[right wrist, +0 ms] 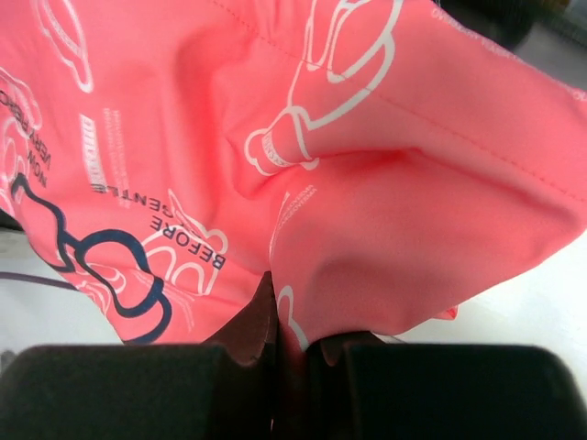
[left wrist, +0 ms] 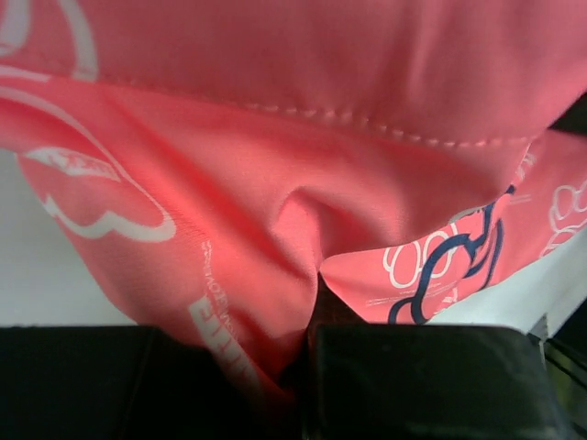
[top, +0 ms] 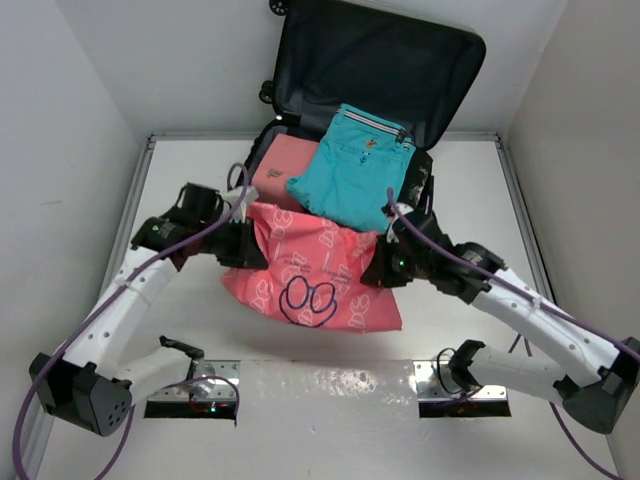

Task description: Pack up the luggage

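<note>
The luggage [top: 440, 70] lies open at the back, its dark lined lid leaning against the wall. In it lie a teal pair of shorts [top: 355, 170] and a pink folded item [top: 285, 170]. A pink printed garment [top: 320, 275] hangs stretched between both grippers, in front of the luggage and above the table. My left gripper [top: 243, 243] is shut on its left edge; pink cloth [left wrist: 275, 229] fills the left wrist view. My right gripper [top: 385, 262] is shut on its right edge; the cloth [right wrist: 367, 183] fills the right wrist view.
White walls close in the table [top: 330, 400] on both sides and behind. The luggage's black wheels [top: 270, 92] show at its left side. Purple cables [top: 520, 290] run along both arms.
</note>
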Controlling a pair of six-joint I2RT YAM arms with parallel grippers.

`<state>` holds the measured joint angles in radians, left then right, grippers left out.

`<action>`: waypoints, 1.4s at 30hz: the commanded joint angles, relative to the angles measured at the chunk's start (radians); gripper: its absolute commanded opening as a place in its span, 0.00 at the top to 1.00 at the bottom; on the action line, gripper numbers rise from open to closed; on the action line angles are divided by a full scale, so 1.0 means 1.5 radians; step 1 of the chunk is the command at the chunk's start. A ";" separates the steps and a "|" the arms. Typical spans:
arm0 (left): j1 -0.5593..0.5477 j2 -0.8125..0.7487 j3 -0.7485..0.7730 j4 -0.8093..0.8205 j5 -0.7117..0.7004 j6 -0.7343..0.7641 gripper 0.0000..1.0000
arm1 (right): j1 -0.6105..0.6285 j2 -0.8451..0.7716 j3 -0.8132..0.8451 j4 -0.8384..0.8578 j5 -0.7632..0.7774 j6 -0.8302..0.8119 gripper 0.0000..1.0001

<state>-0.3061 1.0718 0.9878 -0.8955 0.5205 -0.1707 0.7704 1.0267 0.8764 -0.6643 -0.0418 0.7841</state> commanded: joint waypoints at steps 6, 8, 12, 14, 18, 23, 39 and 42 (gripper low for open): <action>0.024 0.166 0.424 -0.054 -0.046 0.070 1.00 | -0.080 0.099 0.374 -0.149 0.119 -0.122 1.00; 0.029 0.274 0.519 -0.050 -0.050 0.063 1.00 | -0.125 0.180 0.445 -0.158 0.119 -0.175 1.00; 0.030 0.432 0.757 -0.028 -0.081 0.065 1.00 | -0.270 0.311 0.600 -0.142 0.059 -0.193 1.00; 0.030 0.516 0.814 -0.024 -0.118 0.065 1.00 | -0.317 0.374 0.628 -0.126 0.031 -0.185 1.00; 0.032 0.622 0.891 -0.007 -0.165 0.074 1.00 | -0.360 0.425 0.585 -0.053 0.028 -0.170 1.00; 0.064 0.727 0.927 0.014 -0.188 0.070 1.00 | -0.426 0.461 0.472 0.080 -0.038 -0.132 1.00; 0.139 0.632 0.896 0.124 -0.115 0.051 0.27 | -0.445 0.510 0.701 -0.049 0.016 -0.306 0.15; 0.121 0.562 0.840 0.203 -0.117 0.066 0.29 | -0.445 0.457 0.685 -0.023 0.026 -0.299 0.19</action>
<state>-0.0845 2.0911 2.2829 -0.7601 0.3183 -0.1055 0.1066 1.8351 1.8767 -0.7155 -0.0326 0.3603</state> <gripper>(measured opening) 0.722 0.825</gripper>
